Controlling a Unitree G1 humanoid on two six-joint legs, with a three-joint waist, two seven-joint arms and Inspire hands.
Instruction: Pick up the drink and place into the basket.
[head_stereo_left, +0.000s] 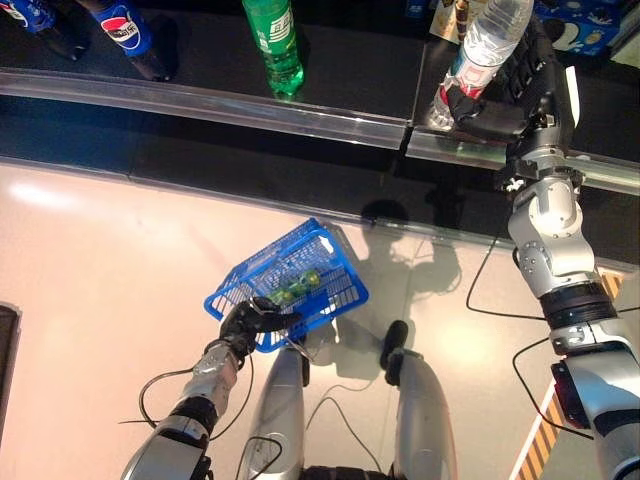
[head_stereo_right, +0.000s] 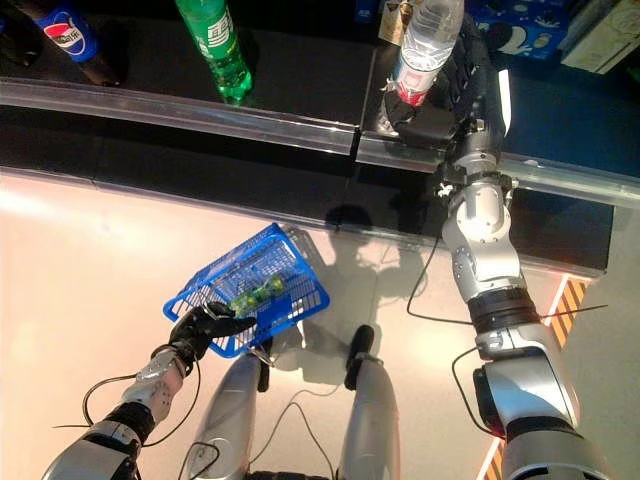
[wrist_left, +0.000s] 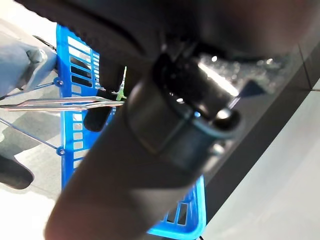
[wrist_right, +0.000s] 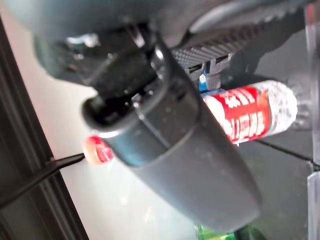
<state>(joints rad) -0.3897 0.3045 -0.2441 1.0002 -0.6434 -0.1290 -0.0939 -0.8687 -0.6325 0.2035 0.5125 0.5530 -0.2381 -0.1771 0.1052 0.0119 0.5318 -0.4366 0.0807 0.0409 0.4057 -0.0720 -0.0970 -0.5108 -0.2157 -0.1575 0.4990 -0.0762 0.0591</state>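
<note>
The right hand (head_stereo_left: 510, 100), at the upper right of the frame, has its fingers open around a clear water bottle (head_stereo_left: 490, 45) with a red label, up by the dark shelf (head_stereo_left: 350, 70), so the picking up step has yet to be done. The left hand (head_stereo_left: 245, 322), low and left of the middle, has its fingers closed on the wire handle of the blue basket (head_stereo_left: 330, 290), which holds something green. Next, I think the right hand must close its fingers on the bottle.

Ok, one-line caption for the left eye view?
Right hand is open around a clear water bottle at the shelf while left hand holds the blue basket below.
</note>
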